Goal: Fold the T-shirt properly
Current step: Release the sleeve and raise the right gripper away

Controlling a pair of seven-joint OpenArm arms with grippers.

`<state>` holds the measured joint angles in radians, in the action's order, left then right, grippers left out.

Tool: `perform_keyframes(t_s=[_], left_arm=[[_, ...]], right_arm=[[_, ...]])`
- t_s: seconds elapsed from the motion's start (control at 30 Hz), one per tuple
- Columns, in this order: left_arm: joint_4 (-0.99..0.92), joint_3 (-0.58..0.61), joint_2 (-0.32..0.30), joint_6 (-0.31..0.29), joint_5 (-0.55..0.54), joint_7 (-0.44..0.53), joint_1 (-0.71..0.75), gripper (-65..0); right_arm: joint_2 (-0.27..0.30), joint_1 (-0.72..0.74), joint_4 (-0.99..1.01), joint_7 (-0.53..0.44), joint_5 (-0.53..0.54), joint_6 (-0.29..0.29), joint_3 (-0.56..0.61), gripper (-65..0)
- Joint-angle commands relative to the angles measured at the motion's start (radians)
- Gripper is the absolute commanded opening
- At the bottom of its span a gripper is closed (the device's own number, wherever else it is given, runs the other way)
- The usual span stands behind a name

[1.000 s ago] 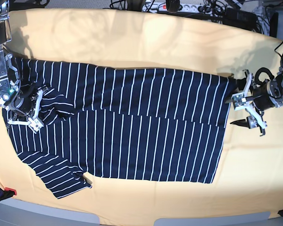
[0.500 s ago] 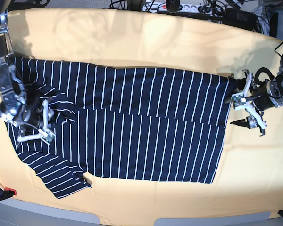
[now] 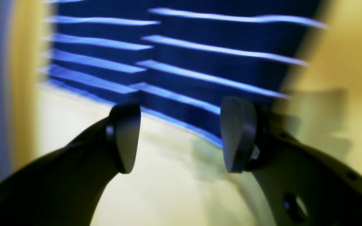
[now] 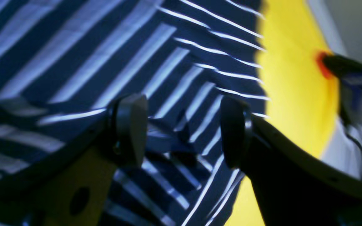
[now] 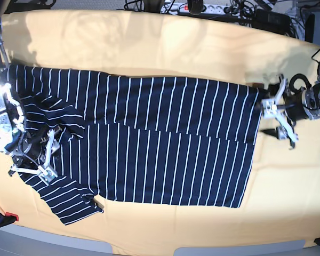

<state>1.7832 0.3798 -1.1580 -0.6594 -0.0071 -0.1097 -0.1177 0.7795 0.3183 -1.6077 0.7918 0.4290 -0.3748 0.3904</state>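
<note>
1. The T-shirt point(image 5: 149, 141) is lying spread across the middle of the yellow surface point(image 5: 165, 48), its long side running from 9 o'clock to 3 o'clock in the base view.
2. One long edge is lying folded over the body, making a seam-like line that is running across the shirt's middle.
3. A sleeve point(image 5: 69, 200) is sticking out toward 7 o'clock, flat on the surface.
4. Near 9 o'clock the cloth is bunching into loose wrinkles point(image 5: 56, 114).
5. The right hand point(image 5: 34, 160) is hovering over the shirt's 9 o'clock end, just above the sleeve, with its fingers standing apart and nothing between them.
6. In the right wrist view, the right hand point(image 4: 181, 130) is showing striped cloth point(image 4: 105, 62) through the gap between its pads; whether the pads are touching the cloth cannot be told.
7. The left hand point(image 5: 280, 120) is sitting at 3 o'clock, just beside the shirt's hem, over bare yellow surface.
8. In the left wrist view, the left hand point(image 3: 179, 136) is holding its fingers wide apart and empty, with the shirt's edge point(image 3: 181, 62) lying just beyond the tips.
9. A power strip and cables point(image 5: 213, 8) are lying at 12 o'clock beyond the surface's far edge.
</note>
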Motion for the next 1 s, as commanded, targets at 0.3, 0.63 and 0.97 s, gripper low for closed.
perform_keyframes(t_s=[0.3, 0.63, 0.97], left_arm=[[0.008, -0.013, -0.028, -0.022, 0.037, 0.012, 0.023, -24.7], [0.008, -0.013, -0.056, -0.021, 0.062, 0.023, 0.023, -24.7], [0.008, -0.013, -0.059, -0.01, 0.063, 0.031, 0.023, -24.7]], right_arm=[[0.287, -0.262, -0.304, 0.175, 0.138, -0.07, -0.049, -27.3], [0.315, -0.678, -0.354, 0.256, 0.113, -0.046, -0.318, -27.4], [0.297, -0.938, -0.332, 0.133, -0.126, 0.009, -0.389, -27.5]])
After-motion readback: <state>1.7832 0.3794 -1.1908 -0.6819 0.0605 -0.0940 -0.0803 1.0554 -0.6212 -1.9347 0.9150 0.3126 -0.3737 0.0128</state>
